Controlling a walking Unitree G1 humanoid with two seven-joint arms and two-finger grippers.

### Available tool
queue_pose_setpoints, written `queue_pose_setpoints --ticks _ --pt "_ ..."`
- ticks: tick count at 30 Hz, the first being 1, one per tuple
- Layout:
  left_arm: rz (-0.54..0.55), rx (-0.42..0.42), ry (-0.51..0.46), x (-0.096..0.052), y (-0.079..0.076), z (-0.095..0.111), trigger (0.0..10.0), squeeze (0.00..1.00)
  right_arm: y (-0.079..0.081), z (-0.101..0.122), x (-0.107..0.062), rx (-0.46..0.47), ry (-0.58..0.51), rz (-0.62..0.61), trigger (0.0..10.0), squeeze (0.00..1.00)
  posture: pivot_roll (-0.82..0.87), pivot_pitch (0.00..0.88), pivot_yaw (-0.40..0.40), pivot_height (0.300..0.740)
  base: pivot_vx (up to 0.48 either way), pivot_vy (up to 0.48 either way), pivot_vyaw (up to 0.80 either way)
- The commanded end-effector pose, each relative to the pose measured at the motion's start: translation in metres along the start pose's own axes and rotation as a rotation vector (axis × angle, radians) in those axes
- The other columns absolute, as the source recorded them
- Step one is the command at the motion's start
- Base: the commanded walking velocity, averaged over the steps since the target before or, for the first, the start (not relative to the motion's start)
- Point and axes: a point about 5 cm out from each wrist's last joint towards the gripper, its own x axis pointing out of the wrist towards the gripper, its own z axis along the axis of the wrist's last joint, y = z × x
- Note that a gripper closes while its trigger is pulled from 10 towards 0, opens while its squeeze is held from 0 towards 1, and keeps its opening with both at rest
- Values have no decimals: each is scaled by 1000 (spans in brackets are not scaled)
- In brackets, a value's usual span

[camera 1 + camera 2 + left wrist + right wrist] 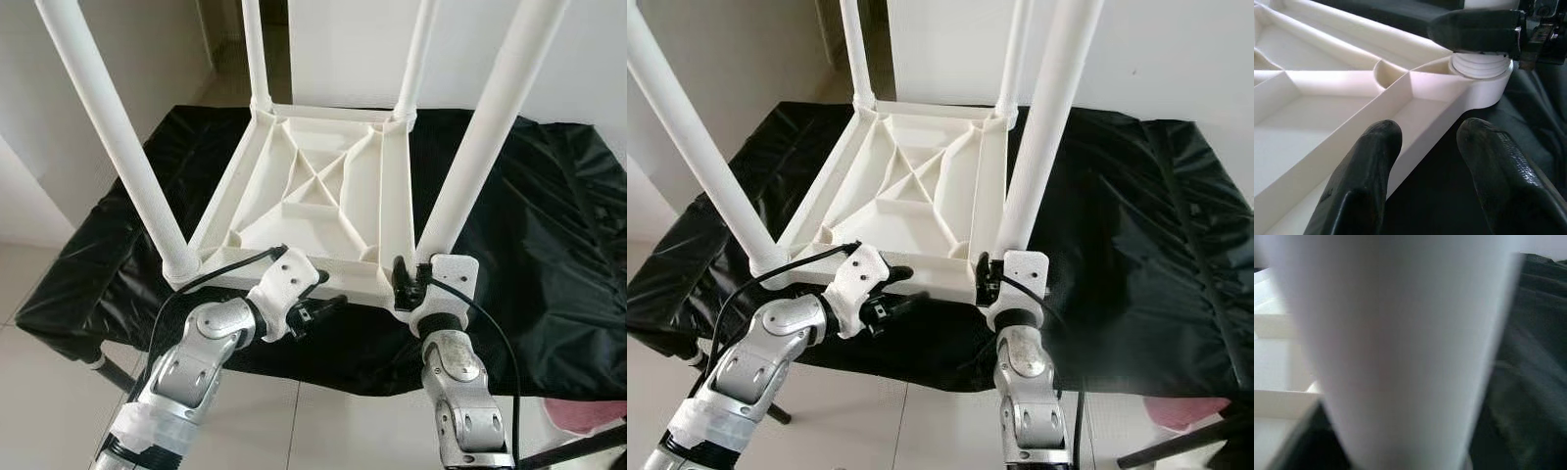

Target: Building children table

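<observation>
A white plastic children's table (323,186) lies upside down on a black-covered surface, with all four legs pointing up. My left gripper (318,305) is at the tabletop's near rim. In the left wrist view its two black fingers (1366,166) stand open astride that rim (1415,112), one inside and one outside. My right gripper (411,279) sits at the foot of the near right leg (480,137), shut on it just above the threaded socket (1481,66). Up close, the right wrist view has that leg (1400,342) as a white blur.
The black cloth (549,225) covers a low table whose edges drop off near my arms. Pale tiled floor (59,411) lies below. A pink object (588,411) and a dark bar (578,446) are at the lower right. White walls stand behind.
</observation>
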Motion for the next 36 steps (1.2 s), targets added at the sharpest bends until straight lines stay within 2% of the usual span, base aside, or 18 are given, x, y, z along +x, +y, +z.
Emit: queue_pose_setpoints --ticks 1,4,5,6,7,10,13,14,15,17,21,24,25,28,29,34,35,36 --pt "77 3 12 0 6 -3 10000 0 -4 -3 2 -14 9 43 10000 1000 -54 69 53 740 0 0 0" --pt "91 4 9 0 7 -3 10000 0 -7 0 6 -42 8 89 10000 1000 -53 70 52 740 0 0 0" --pt "95 6 9 -1 7 -3 10000 0 -9 0 8 -54 7 121 10000 804 -52 70 53 740 0 0 0" --pt "97 10 8 -1 7 -3 10000 0 -10 1 10 -60 6 141 10000 804 -52 70 53 740 0 0 0" --pt "98 15 6 -1 7 -3 10000 0 -11 2 11 -54 1 182 10000 0 -52 69 50 740 0 0 0" --pt "95 15 4 -1 7 -3 10000 0 -12 4 13 -62 -9 215 10000 0 -52 69 50 740 0 0 0" --pt "83 8 2 -1 6 -4 10000 0 -15 7 18 -49 -13 363 10000 0 -53 67 46 740 0 0 0" --pt "75 -4 4 -1 5 -4 10000 0 -17 8 21 -87 -30 413 10000 0 -52 65 43 740 0 0 0" --pt "75 -4 4 -1 5 -4 10000 0 -17 8 21 -87 -30 413 10000 0 -52 65 43 740 0 0 0" --pt "41 -57 4 -1 3 -5 10000 0 -19 8 24 -103 -30 515 10000 0 -53 63 44 740 0 0 0" --pt "44 -39 2 -2 4 -5 10000 0 -20 8 27 -127 -39 634 10000 0 -52 63 44 740 0 0 0" --pt "46 -37 2 -2 4 -5 10000 0 -20 8 27 -129 -40 661 10000 0 -52 63 44 740 0 0 0" --pt "44 -35 3 -3 4 -5 10000 0 -20 8 28 -140 -42 711 9490 0 -51 63 45 740 0 0 0" --pt "38 -40 1 -3 4 -5 10000 0 -20 8 27 -160 -33 792 9490 0 -51 63 45 740 0 0 0" --pt "37 -37 2 -3 5 -5 10000 0 -21 6 29 -176 -26 823 3882 0 -52 63 51 740 0 0 0" --pt "38 -33 3 -3 5 -5 10000 0 -23 4 31 -189 -21 850 3882 0 -52 63 51 740 0 0 0" --pt "36 -31 3 -3 5 -4 10000 0 -24 3 33 -188 -15 868 0 0 -49 61 50 740 0 0 0" --pt "36 -31 3 -3 5 -4 10000 0 -24 3 33 -188 -15 868 0 0 -49 61 50 740 0 0 0"
